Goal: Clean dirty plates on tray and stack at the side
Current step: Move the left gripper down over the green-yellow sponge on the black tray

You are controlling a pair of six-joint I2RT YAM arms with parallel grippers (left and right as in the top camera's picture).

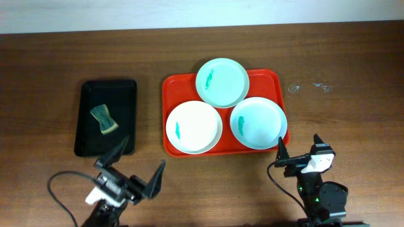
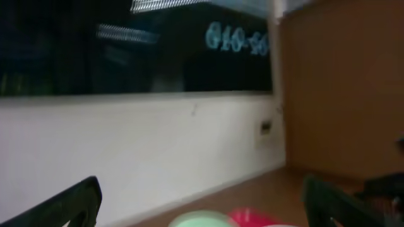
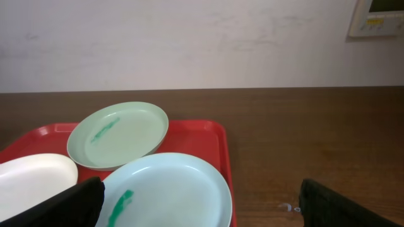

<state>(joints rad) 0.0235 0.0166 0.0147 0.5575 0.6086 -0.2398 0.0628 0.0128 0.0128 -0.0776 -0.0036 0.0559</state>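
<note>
Three plates lie on the red tray [image 1: 273,81]. A mint plate [image 1: 222,82] is at the back, a white plate [image 1: 194,127] at the front left, a pale blue plate [image 1: 258,122] at the front right. Each carries a teal smear. My left gripper [image 1: 137,168] is open and empty near the table's front edge, left of the tray. My right gripper [image 1: 299,150] is open and empty just in front of the pale blue plate [image 3: 170,192]. The right wrist view also shows the mint plate [image 3: 120,134] and the tray [image 3: 208,135].
A narrow black tray [image 1: 123,94] stands at the left with a green-yellow sponge [image 1: 104,119] on it. A small wet or scuffed spot [image 1: 309,87] marks the bare wood right of the red tray.
</note>
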